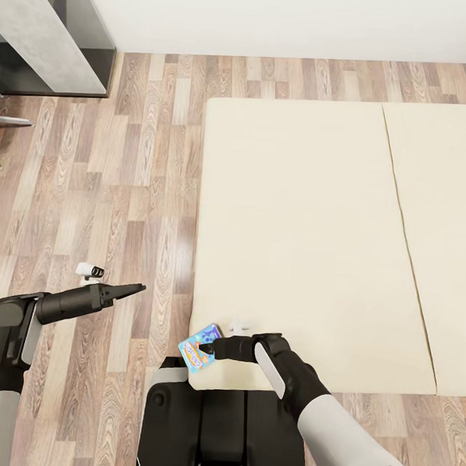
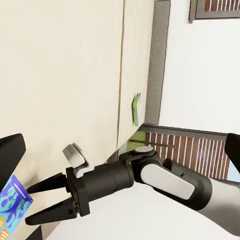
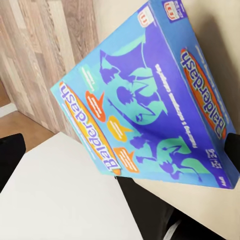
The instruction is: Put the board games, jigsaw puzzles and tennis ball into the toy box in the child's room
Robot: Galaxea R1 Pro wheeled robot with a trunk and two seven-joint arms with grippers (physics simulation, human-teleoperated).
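The blue board game (image 1: 199,351) lies at the near corner of the bed (image 1: 295,229), partly over its edge. The right gripper (image 2: 37,202) sits just beside it, jaws spread and empty. The left gripper (image 1: 136,289) hangs over the wood floor (image 1: 126,186), and its jaws are parted.

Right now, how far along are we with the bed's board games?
Done: nothing I can confirm. In hand: right end effector open at the blue board game on the bed corner, not yet gripping. Remaining: grasp it, then fetch the green-edged game by the headboard.
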